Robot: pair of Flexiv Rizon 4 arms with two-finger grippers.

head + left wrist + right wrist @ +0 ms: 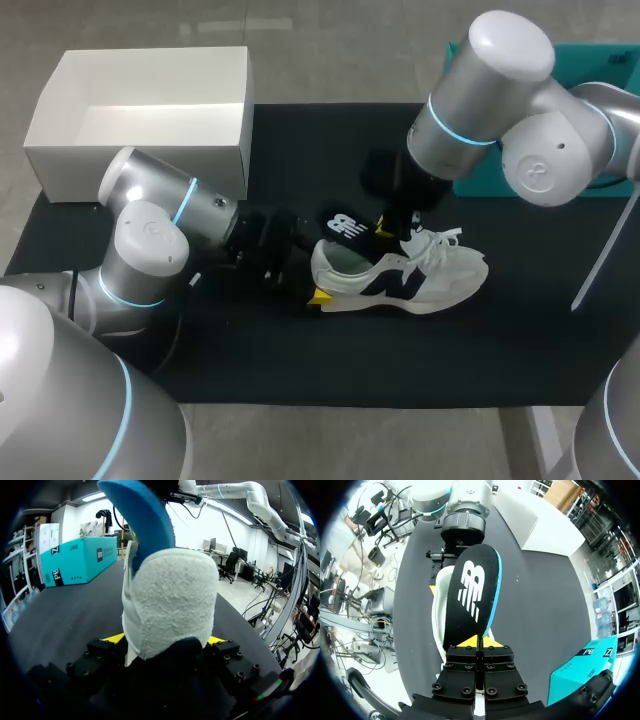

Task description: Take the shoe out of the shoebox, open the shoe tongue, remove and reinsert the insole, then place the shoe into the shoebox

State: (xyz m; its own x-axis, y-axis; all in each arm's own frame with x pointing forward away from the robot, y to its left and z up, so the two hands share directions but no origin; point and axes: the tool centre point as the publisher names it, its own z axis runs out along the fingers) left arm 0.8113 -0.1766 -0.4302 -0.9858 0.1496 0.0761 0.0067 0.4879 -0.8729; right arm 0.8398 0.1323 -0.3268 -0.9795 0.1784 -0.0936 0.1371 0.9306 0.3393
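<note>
White logo mark on the black insole, which stands at 11 o'clock of the shoe. Dark logo letter on the shoe's side. Teal box, 2 o'clock of the shoe: white letters and a dark label patch, only partly legible.

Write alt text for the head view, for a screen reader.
A white sneaker stands upright on a black mat, its heel gripped by the left tool, while the right tool holds a black insole at the shoe's opening. An open white shoebox sits at the mat's far left corner.
</note>
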